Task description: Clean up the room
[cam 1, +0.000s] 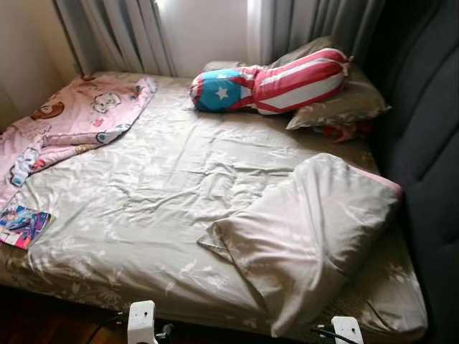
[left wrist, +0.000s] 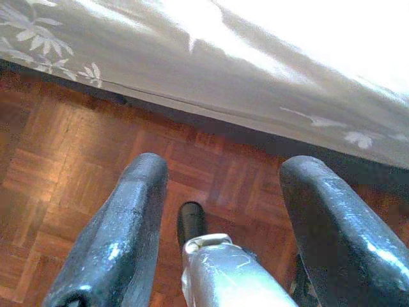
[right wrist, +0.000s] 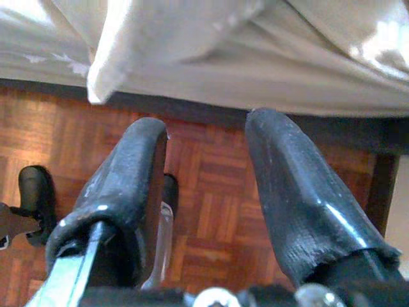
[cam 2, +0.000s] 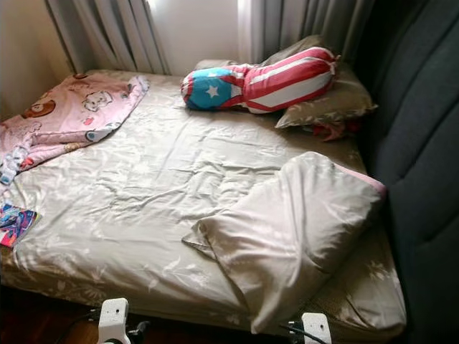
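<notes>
- Left eye view looks down on a bed (cam 1: 143, 215) covered with a beige sheet that has a pale leaf print; no brand, label or readable writing shows on anything.
- At 9 o'clock, on the bed's left edge, lies a small colourful book (cam 1: 23, 225) with a cartoon cover; its lettering is too small to read.
- At 10 o'clock a pink blanket (cam 1: 79, 115) with cartoon animal pictures is crumpled over the far left corner of the bed.
- At 12 o'clock a long bolster cushion (cam 1: 269, 82) lies by the grey curtains (cam 1: 115, 32); it has red and white stripes and a blue end with a white star.
- Just under the cushion, toward 1 o'clock, a beige pillow (cam 1: 344, 107) leans near the dark padded headboard (cam 1: 423, 143).
- At 4 o'clock a folded beige duvet (cam 1: 308, 236) rests on the bed's near right part, one corner hanging over the edge.
- Left gripper (left wrist: 223, 211) hangs low at 7 o'clock over the wooden parquet floor (left wrist: 57, 160), beside the bed edge; its two black fingers are spread and hold nothing.
- Right gripper (right wrist: 208, 192) hangs at 5 o'clock, below the duvet corner; its fingers are spread apart too, with nothing between them.
</notes>
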Robot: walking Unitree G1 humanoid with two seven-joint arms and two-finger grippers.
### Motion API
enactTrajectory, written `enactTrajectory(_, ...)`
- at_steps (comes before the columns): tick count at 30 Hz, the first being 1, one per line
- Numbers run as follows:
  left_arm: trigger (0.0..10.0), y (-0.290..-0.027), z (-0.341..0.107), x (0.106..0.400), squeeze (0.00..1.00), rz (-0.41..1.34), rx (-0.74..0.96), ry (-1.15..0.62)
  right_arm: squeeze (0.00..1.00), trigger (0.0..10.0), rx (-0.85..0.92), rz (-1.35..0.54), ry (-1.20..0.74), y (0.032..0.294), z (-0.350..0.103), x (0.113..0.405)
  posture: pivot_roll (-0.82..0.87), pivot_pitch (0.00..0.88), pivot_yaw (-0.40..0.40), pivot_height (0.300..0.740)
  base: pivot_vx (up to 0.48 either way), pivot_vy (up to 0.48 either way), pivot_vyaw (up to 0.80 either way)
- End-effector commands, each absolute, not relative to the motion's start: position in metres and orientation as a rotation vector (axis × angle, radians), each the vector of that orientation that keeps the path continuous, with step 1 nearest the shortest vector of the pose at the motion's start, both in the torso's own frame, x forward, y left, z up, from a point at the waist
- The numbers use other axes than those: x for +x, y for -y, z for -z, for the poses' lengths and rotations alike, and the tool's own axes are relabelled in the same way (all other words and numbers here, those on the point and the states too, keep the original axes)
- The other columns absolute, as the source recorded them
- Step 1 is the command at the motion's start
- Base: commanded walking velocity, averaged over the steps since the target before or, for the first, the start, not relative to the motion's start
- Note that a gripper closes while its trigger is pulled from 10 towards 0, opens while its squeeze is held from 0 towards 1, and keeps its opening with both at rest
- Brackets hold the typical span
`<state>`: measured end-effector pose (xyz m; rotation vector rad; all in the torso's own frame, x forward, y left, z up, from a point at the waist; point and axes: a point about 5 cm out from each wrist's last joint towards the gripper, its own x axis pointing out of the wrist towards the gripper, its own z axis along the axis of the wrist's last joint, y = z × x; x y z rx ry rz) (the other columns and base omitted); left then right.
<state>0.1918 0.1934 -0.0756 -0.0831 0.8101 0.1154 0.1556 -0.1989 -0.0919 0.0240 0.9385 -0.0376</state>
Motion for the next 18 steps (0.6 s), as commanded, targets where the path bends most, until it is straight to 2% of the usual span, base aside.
enactTrajectory(1, 10.0, -0.1948, 0.0752, 0.1923, 0.0, -0.124, -0.088, -0.807, 0.0, 10.0, 0.025, 0.036, -0.942, 0.1984, 0.0922, 0.1552, -0.06, 0.016, -0.011, 0.74, 0.27, 0.0, 0.0)
enactTrajectory(8, 10.0, -0.1948, 0.0748, 0.1928, 0.0, -0.126, -0.089, -0.804, 0.0, 10.0, 0.031, 0.037, -0.937, 0.1982, 0.092, 0.1554, -0.06, 0.019, -0.011, 0.74, 0.27, 0.0, 0.0)
enactTrajectory(18, 10.0, -0.1924, 0.0703, 0.2002, 0.0, -0.108, -0.088, -0.762, 0.0, 10.0, 0.096, 0.037, -0.854, 0.1958, 0.0881, 0.1596, -0.07, 0.025, -0.011, 0.74, 0.0, 0.0, 0.0)
